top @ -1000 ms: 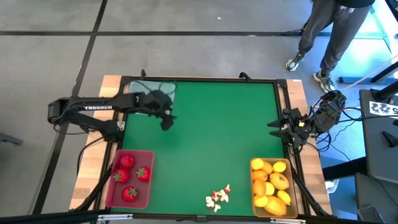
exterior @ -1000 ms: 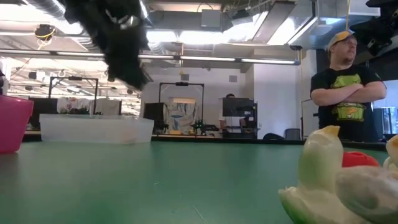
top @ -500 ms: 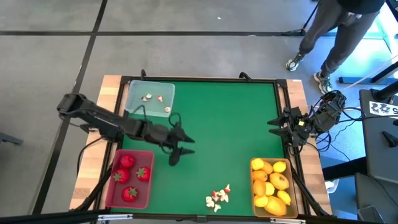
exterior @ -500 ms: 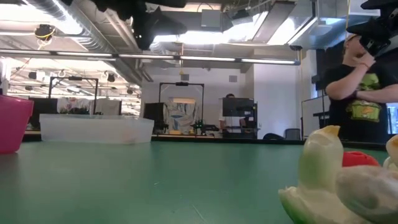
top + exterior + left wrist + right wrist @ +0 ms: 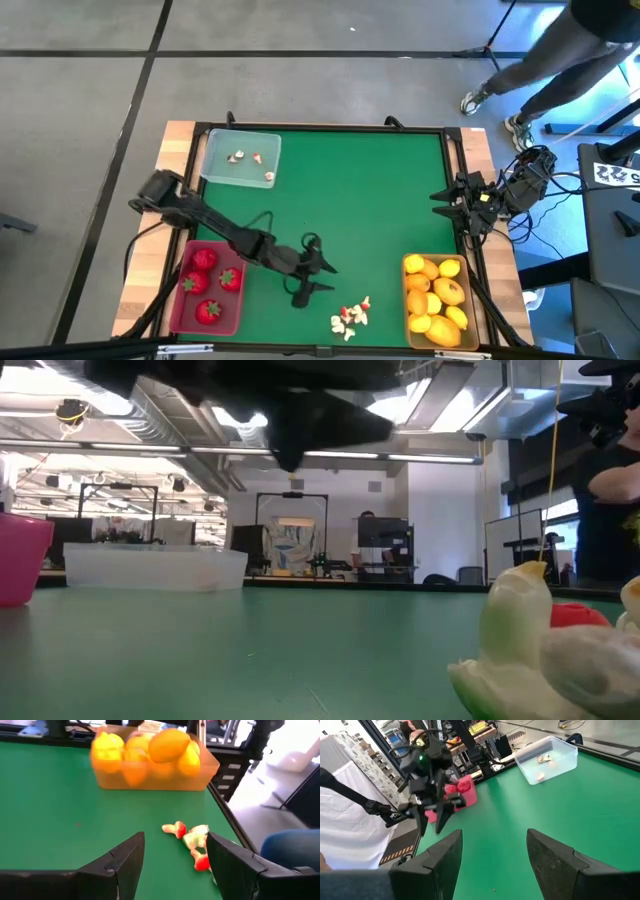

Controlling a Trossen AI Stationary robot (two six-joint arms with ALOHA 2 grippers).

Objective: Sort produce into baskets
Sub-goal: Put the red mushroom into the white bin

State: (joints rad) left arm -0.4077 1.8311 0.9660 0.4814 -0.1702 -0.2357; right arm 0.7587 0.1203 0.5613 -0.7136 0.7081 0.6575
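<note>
- The left gripper [image 5: 322,277] hangs over the green worktop [image 5: 360,200] near its front edge, just left of the white-and-red bits [image 5: 351,316]; its fingers stand apart with nothing between them.
- The right gripper [image 5: 441,205] waits at the right edge of the worktop, fingers spread wide and empty.
- The bits lie loose in a small cluster on the worktop, between the pinkish-red basket [image 5: 209,287] at the near left and the tan-yellow basket [image 5: 437,298] at the near right.
- The strawberries [image 5: 204,260] sit in the pinkish-red basket, the lemons [image 5: 449,292] fill the tan-yellow one, and a few bits already lie in the clear basket [image 5: 240,158] at the far left.
- Judged from their look, the bits are tiny, light, hard plastic pieces that could skid or flick away under a finger.
- The best hold is probably across one piece at the cluster's edge, pinched at its widest part, so the neighbours stay put.
- In the left wrist view the bits [image 5: 192,842] sit just ahead of the open fingers.
</note>
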